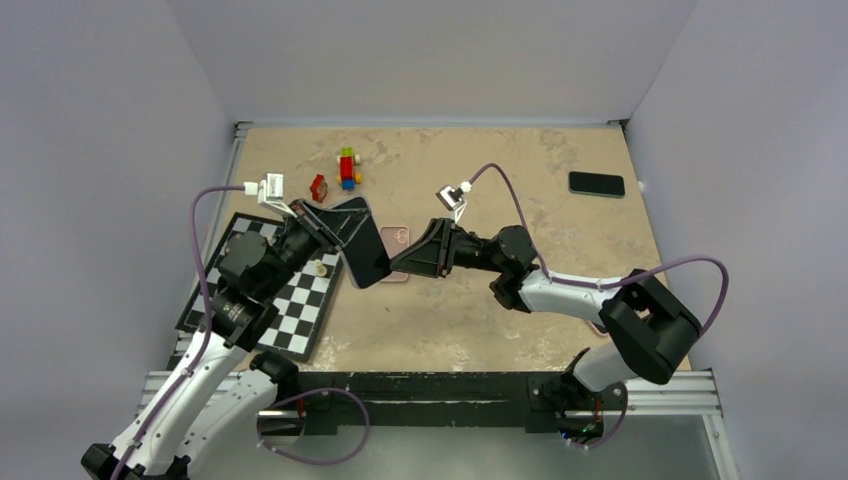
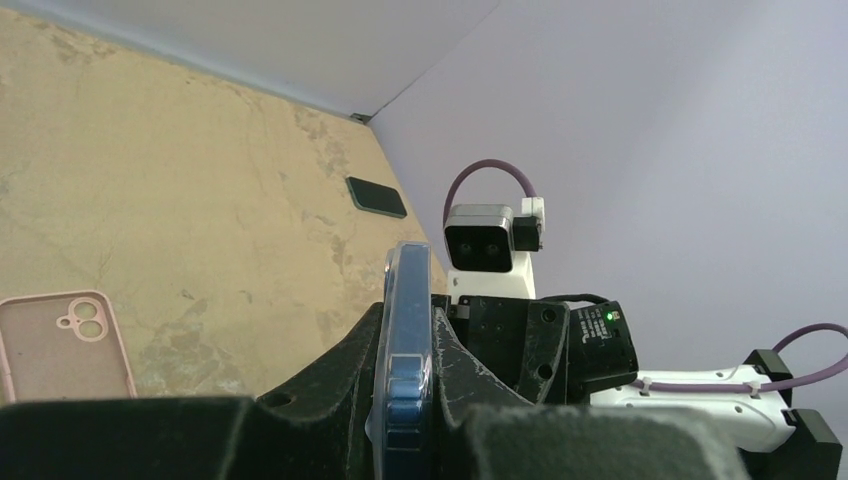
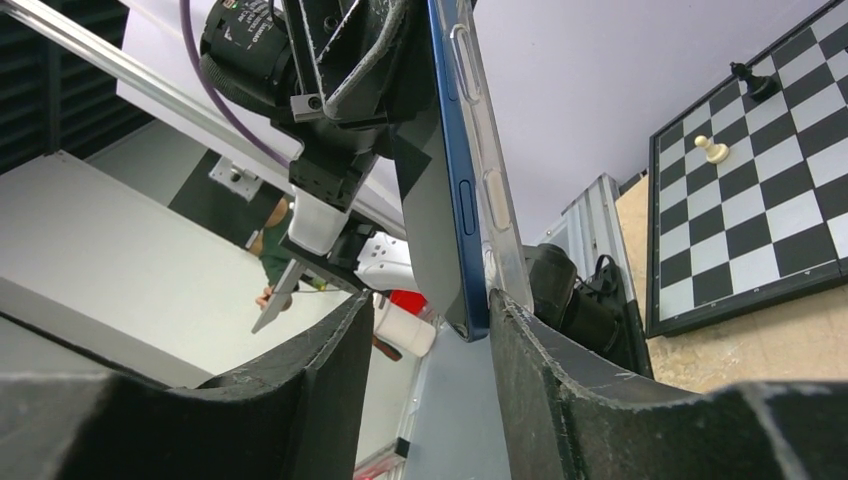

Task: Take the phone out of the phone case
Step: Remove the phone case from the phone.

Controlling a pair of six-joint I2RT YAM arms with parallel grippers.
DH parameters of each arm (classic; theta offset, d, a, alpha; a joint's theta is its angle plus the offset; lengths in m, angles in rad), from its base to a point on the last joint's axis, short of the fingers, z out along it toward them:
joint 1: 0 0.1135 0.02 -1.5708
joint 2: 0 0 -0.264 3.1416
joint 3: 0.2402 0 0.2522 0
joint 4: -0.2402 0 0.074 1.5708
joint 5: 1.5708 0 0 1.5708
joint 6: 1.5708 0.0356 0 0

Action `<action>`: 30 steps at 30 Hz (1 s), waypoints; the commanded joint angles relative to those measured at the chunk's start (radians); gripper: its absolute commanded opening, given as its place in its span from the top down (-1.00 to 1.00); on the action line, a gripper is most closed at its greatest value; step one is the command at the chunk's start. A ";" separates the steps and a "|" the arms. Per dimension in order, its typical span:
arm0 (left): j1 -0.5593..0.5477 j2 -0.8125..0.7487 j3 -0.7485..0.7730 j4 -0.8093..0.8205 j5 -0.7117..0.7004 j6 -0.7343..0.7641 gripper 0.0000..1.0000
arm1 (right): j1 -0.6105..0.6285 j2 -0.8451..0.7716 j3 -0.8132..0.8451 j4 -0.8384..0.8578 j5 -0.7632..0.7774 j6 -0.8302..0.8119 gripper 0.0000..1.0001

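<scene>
Phone [image 3: 455,150] first: it is up in the air, blue, already partly out of its see-through case [image 3: 497,200]. Its bottom end pokes in between the two fingers of the right claw [image 3: 428,310]. That claw is partly open and not squeezing. One finger looks right against the case and the other has a gap beside it. The left claw [image 1: 340,228] is clenched on the other end of the phone and holds it up, tilted. So I think this is the step where the second claw gets its hold, and the peeling has started. Next it needs a pinch on the case lip only, then a pull away from the left claw, or both will tug the same thing. Right under the claws lies a pink case [image 2: 60,345] on the table [image 1: 480,330]. Out past the left claw is a chessboard [image 1: 300,310] with a few pieces. Farther back sit toy blocks [image 1: 347,168], and far behind the right claw lies a black phone [image 1: 597,184].
</scene>
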 commanded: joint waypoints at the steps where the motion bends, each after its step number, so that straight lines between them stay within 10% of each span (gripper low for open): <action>1: -0.001 0.022 -0.004 0.151 0.041 -0.051 1.00 | 0.016 0.011 0.012 0.088 -0.018 0.019 0.02; 19: -0.002 0.253 -0.044 0.412 0.652 -0.186 1.00 | -0.033 -0.005 0.016 0.072 -0.063 -0.022 0.30; 30: -0.009 0.285 -0.027 0.489 0.705 -0.222 1.00 | -0.033 -0.036 0.042 -0.043 0.004 -0.086 0.55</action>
